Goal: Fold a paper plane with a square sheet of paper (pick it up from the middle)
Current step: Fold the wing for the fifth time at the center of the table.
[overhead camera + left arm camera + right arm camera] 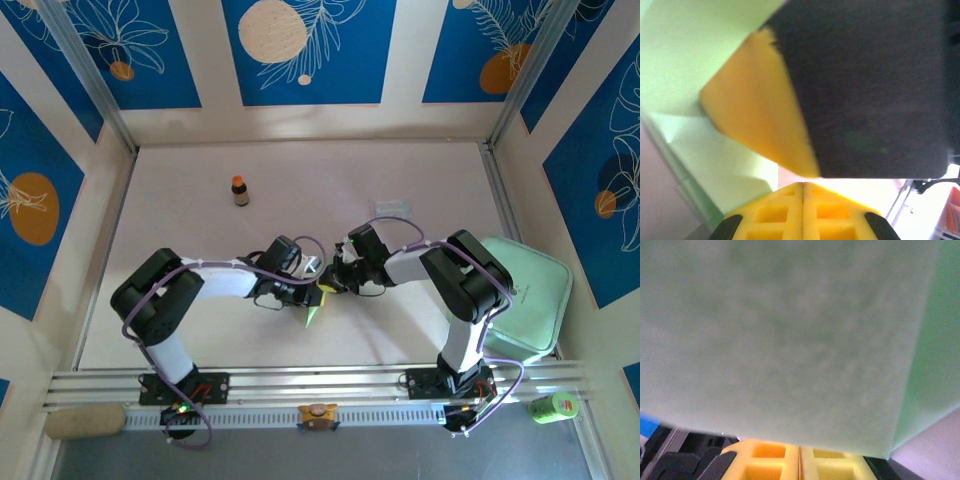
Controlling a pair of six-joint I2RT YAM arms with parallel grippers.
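Right hand (800,447) clamped on folded green paper (790,340); left hand (803,186) closed, fingers together, just beside it.

Top view bright, even, soft shadows; wrist views heavily blurred; left wrist overexposed bottom right.

Pale green and unmarked, the sheet of paper (316,312) shows beside my yellow left fingers (770,217) and yellow right fingers (765,460). Beyond the paper, a brown bottle (240,190) wears an orange cap on the off-white table (420,170). Right of the paper sits a mint green tray (530,300). Behind the paper, blue wall panels (300,50) carry white leaf outlines with orange and cream discs. My left arm (220,280) and right arm (410,265) are white with black joints.
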